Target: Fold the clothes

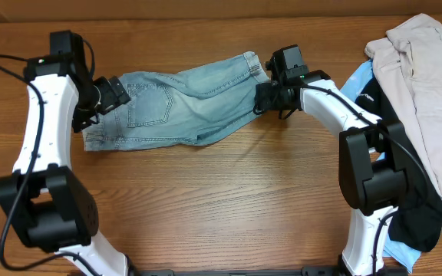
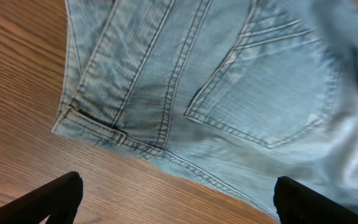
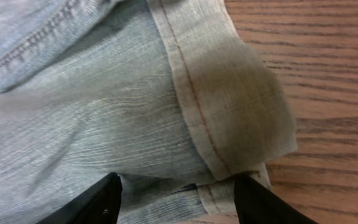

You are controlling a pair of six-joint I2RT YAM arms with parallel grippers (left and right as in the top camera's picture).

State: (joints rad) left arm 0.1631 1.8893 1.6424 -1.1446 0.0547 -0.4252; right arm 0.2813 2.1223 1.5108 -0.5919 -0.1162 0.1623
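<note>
The clothes are one pair of faded light-blue denim shorts (image 1: 176,107), lying flat across the back middle of the table with the waistband to the left and the leg hems to the right. My left gripper (image 1: 117,96) hovers open over the waistband end. In the left wrist view its fingers (image 2: 55,199) frame bare wood and the edge of the shorts (image 2: 229,81) by a patch pocket. My right gripper (image 1: 265,96) is low at the leg hem. Its jaws stand partly apart around the hemmed edge of the shorts (image 3: 104,93), whose cloth lies between the fingertips (image 3: 107,199).
A heap of beige trousers (image 1: 428,84) lies at the right edge of the wooden table (image 1: 229,199), over a black shirt (image 1: 417,218) and a sky-blue shirt (image 1: 359,84). Both arm bases stand at the front.
</note>
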